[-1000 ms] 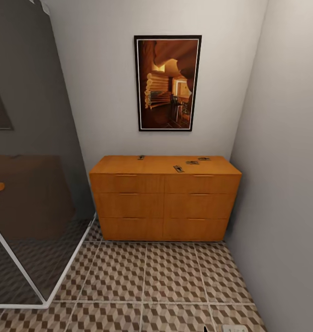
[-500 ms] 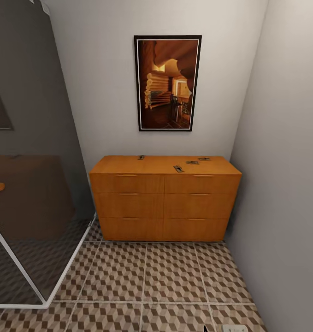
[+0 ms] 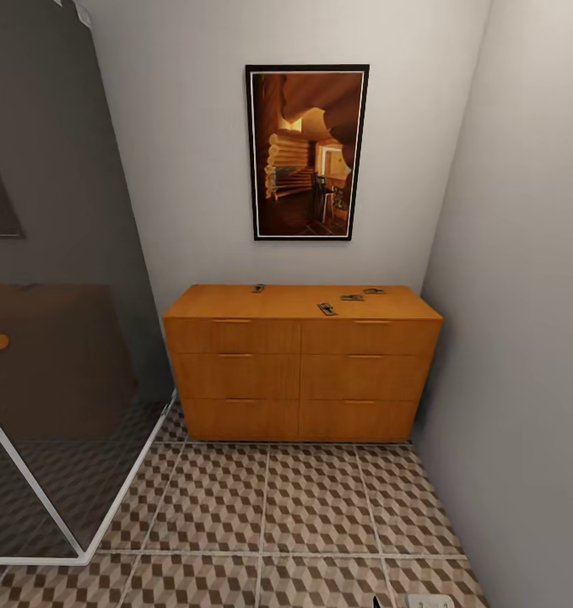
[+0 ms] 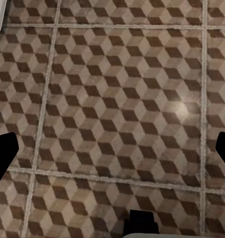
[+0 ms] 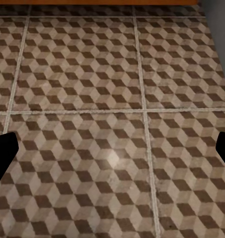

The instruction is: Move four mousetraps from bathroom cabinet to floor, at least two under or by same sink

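Note:
The orange-brown wooden cabinet stands against the far wall, all its drawers shut. Several small mousetraps lie on its top: one near the back at the middle, one near the front, and two toward the right. The cube-patterned bathroom floor stretches between me and the cabinet. My left gripper hangs open over bare tiles, its dark fingertips far apart. My right gripper is open too, above tiles close to the cabinet's base. The sink is out of view.
A glass shower enclosure with a white frame takes up the left side. A grey wall closes in on the right, right beside the cabinet. A framed picture hangs above the cabinet.

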`<state>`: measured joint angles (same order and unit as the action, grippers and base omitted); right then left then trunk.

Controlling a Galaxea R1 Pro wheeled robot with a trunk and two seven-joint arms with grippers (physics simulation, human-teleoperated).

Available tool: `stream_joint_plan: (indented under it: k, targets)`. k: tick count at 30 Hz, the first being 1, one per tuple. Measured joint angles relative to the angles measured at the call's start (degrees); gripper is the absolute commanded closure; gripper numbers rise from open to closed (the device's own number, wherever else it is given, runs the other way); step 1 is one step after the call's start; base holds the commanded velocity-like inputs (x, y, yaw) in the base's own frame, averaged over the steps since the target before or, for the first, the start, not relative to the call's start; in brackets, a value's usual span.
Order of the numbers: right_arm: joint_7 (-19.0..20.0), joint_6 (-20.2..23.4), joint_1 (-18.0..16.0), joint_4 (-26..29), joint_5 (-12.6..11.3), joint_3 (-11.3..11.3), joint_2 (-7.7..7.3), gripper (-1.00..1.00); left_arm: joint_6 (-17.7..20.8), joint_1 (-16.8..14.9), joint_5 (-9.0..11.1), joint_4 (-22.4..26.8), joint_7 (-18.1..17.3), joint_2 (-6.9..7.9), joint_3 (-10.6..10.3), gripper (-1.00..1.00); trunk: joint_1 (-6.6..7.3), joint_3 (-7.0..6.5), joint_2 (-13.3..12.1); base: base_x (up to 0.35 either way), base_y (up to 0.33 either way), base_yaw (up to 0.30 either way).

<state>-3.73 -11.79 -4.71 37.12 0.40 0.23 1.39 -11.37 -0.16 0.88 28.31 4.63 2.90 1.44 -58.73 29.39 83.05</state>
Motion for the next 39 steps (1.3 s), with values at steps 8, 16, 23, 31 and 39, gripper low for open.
stream_joint_plan:
  k: [8, 16, 23, 31, 39]
  targets:
    - [0.0, 0.0, 0.0, 0.0, 0.0, 0.0, 0.02, -1.00, 0.0, 0.0, 0.0, 0.0, 0.0, 0.00, 0.0, -1.00, 0.01, 0.00, 0.0, 0.069, -0.067, 0.000]
    - [0.0, 0.0, 0.0, 0.0, 0.0, 0.1, 0.09, -1.00, 0.0, 0.0, 0.0, 0.0, 0.0, 0.00, 0.0, -1.00, 0.01, 0.00, 0.0, 0.093, -0.090, 0.000]
    - [0.0, 0.0, 0.0, 0.0, 0.0, 0.1, 0.09, -1.00, 0.0, 0.0, 0.0, 0.0, 0.0, 0.00, 0.0, -1.00, 0.01, 0.00, 0.0, 0.095, -0.059, 0.000]
    - [0.0, 0.0, 0.0, 0.0, 0.0, 0.1, 0.05, -1.00, 0.0, 0.0, 0.0, 0.0, 0.0, 0.04, 0.0, -1.00, 0.01, 0.00, 0.0, 0.095, -0.008, 0.000]
    - [0.0, 0.0, 0.0, 0.0, 0.0, 0.1, 0.01, -1.00, 0.0, 0.0, 0.0, 0.0, 0.0, 0.03, 0.0, -1.00, 0.01, 0.00, 0.0, 0.095, -0.001, 0.000]
